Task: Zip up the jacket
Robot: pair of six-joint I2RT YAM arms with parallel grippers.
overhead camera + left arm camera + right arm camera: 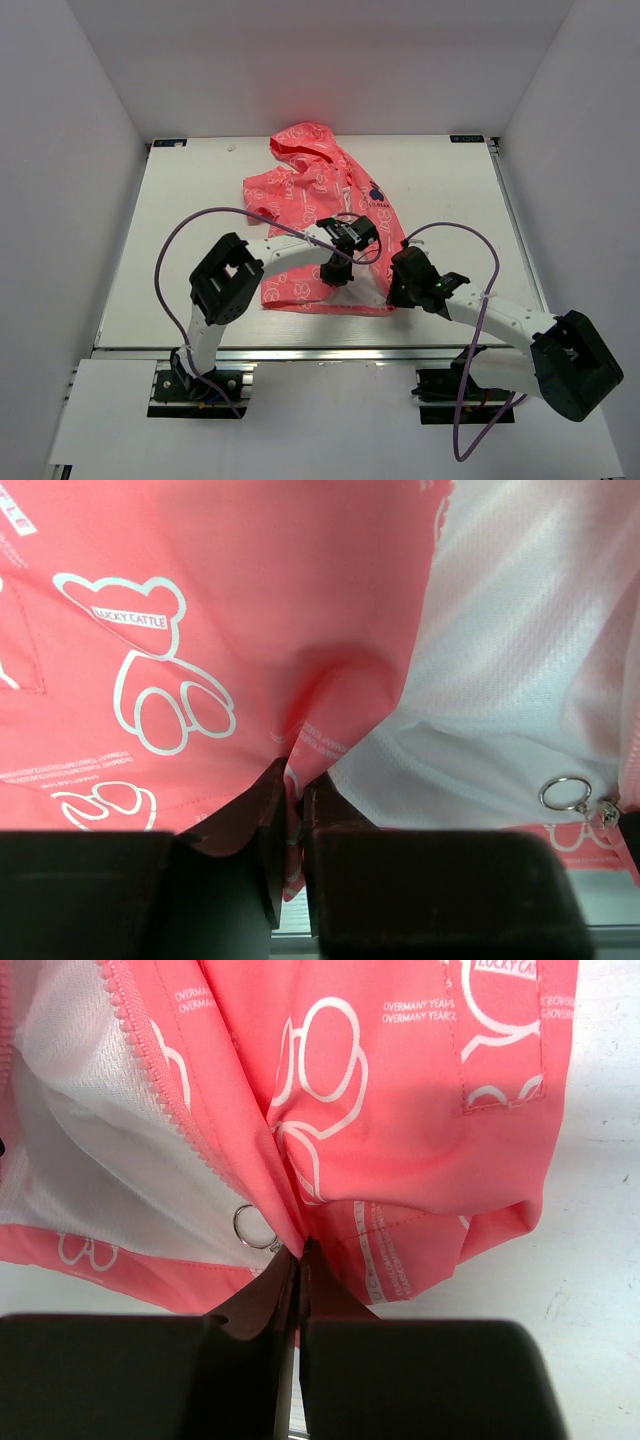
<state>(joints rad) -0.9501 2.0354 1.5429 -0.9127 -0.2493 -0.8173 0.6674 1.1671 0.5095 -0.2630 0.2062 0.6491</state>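
The coral-pink jacket (320, 215) lies on the white table, hood at the back, hem toward me, dark blue logo (374, 193) on its chest. My left gripper (345, 250) is over its middle, shut on a fold of pink fabric (300, 742) at the edge of the open front; white mesh lining (520, 660) and the metal pull ring (567, 795) show to the right. My right gripper (397, 288) is at the hem's right corner, shut on the pink fabric (330, 1235) just right of the pull ring (253, 1227) and the zipper teeth (160, 1080).
The white table (180, 250) runs out to both sides of the jacket and is walled by white panels. Its near edge is a metal rail (320, 352). Purple cables (200, 215) loop over the table from both arms.
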